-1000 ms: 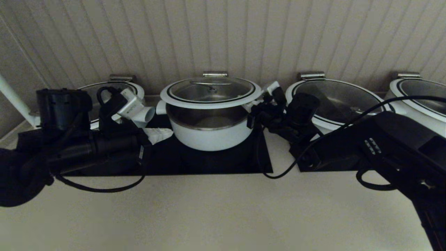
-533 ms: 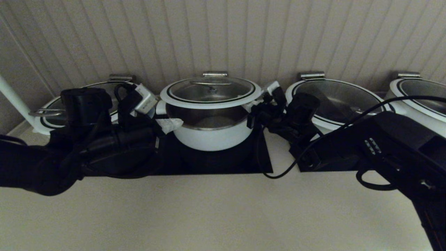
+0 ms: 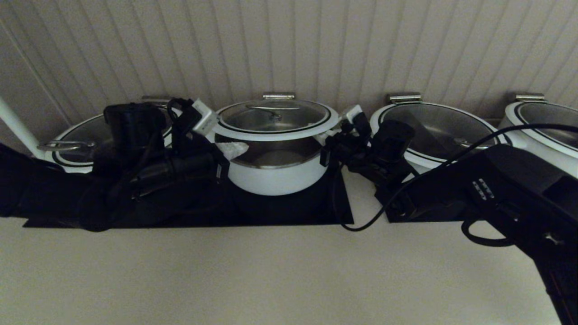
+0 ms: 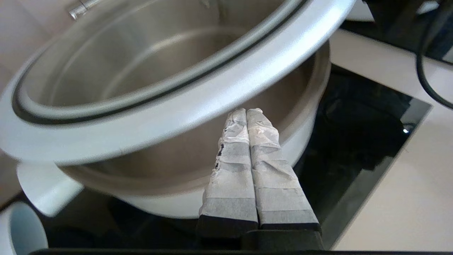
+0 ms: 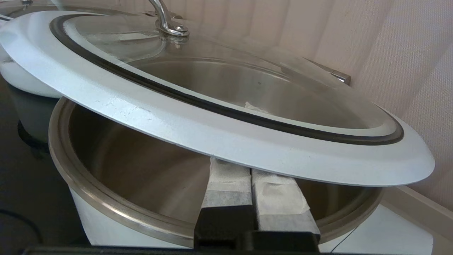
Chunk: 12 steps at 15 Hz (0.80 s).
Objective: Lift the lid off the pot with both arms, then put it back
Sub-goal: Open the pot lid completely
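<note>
Hovering above the pot (image 3: 272, 174), the lid (image 3: 273, 118) rides clear of the steel rim, so a band of the pot's inner wall shows beneath it. To the pot's right, the right gripper (image 5: 250, 166) has its taped fingers pressed together and tucked under the lid's white edge, their tips hidden by that edge. To the pot's left, the left gripper (image 4: 246, 115) is likewise pinched shut with nothing between the pads, its tips right at the lid's rim; whether they actually bear on it is hard to make out. The pot sits on a black mat (image 3: 293, 210), most of the mat's left part covered by the left arm. Wider pots (image 3: 435, 128) flank the pot on either side, the left one largely blocked by the arm, the far right one cut off.
</note>
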{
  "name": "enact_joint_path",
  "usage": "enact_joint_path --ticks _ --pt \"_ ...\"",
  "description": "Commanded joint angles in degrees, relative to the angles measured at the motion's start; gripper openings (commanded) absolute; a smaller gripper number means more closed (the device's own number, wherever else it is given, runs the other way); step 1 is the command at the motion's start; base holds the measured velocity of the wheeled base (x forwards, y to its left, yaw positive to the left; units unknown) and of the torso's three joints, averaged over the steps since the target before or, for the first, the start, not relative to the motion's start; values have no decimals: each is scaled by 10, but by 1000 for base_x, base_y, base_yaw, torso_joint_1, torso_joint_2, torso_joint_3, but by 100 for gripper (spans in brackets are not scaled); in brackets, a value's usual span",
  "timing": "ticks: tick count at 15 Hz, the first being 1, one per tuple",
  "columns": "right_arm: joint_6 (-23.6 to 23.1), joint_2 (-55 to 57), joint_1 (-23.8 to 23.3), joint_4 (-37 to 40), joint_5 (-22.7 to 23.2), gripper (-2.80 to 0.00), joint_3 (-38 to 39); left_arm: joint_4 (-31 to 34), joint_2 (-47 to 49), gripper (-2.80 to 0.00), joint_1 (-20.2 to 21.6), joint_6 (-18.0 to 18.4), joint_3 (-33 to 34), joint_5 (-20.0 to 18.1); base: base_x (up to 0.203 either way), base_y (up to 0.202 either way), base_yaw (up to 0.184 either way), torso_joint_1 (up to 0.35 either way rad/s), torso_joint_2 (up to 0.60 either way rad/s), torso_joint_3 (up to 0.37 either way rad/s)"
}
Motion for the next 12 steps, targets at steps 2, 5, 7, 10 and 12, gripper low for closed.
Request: enact_joint_path --ticks 2,5,7,10,12 --pt "-1 -2 0 -5 1 -280 0 -1 23 -280 0 0 -28 -1 0 0 0 0 0 0" --pt "-2 -4 0 -6 1 -280 1 -2 31 -280 0 0 -39 0 0 0 0 0 0 0" --pt "-3 -7 0 -8 1 -280 6 -2 35 -280 0 0 -43 0 0 0 0 0 0 0" --pt "-3 -24 -1 -10 1 -280 35 -2 36 -280 0 0 -43 0 0 0 0 0 0 0" --pt "-5 -42 -4 -15 1 -280 74 -2 36 -280 0 0 -43 0 0 0 0 0 0 0"
